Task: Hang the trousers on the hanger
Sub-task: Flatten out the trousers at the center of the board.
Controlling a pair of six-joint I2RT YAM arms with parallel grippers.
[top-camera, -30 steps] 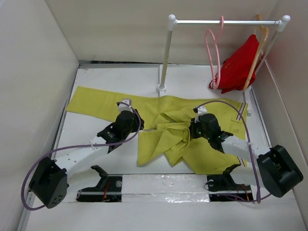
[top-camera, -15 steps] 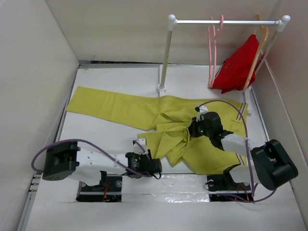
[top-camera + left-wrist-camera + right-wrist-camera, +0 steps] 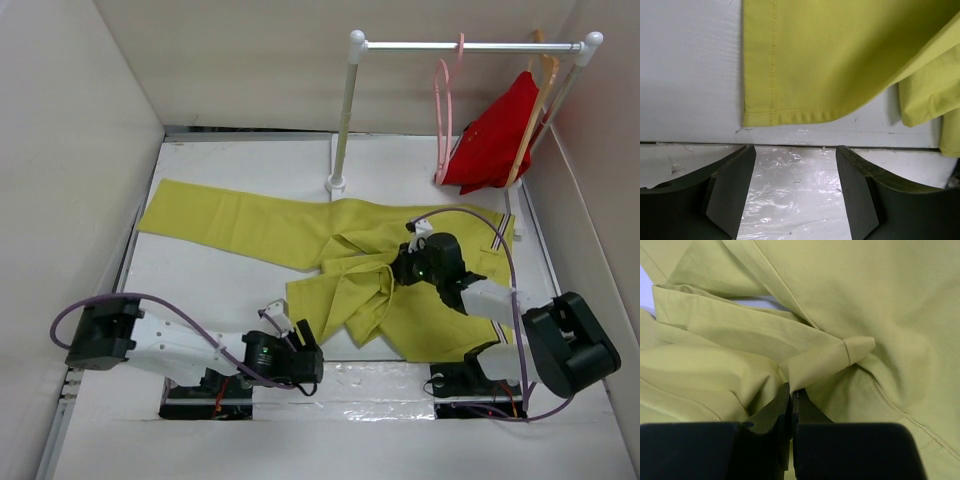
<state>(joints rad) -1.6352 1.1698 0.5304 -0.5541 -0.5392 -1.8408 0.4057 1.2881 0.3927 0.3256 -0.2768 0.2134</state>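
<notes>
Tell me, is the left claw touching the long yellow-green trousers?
Apart. The left wrist view shows the left claw open, with bare white table between it and the long yellow-green fabric trousers.

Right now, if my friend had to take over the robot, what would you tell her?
Left gripper: open, empty, low over the near edge, just short of a hem of the trousers.
Right gripper: shut, pinching a fold of them.
The trousers lie crumpled on the table; the pink hanger hangs on the rail.
Done: nothing hung yet. Left: get the trousers onto the hanger.
</notes>
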